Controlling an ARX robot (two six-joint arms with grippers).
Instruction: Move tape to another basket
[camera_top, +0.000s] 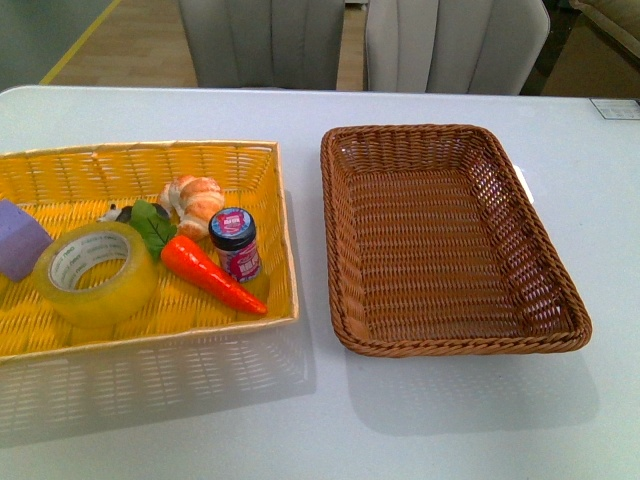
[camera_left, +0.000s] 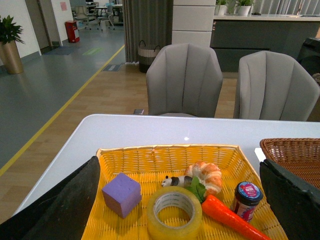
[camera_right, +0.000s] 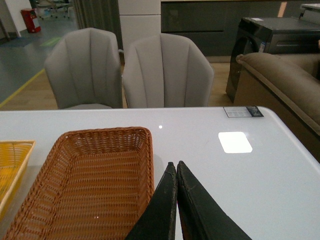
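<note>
The tape (camera_top: 95, 272) lay flat, core upward, at the near left of the yellow basket (camera_top: 286, 235), well placed for the left gripper (camera_left: 178, 162), whose jaws faced it spread wide, holding nothing. The brown wicker basket (camera_top: 440, 250) stood just right on the counter (camera_top: 450, 420). The right gripper (camera_right: 176, 165) had its jaws pressed together, empty.

The front view crops the yellow basket (camera_top: 150, 165) and purple block (camera_top: 18, 240).

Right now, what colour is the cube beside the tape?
The cube is purple, clearest in the left wrist view.
</note>
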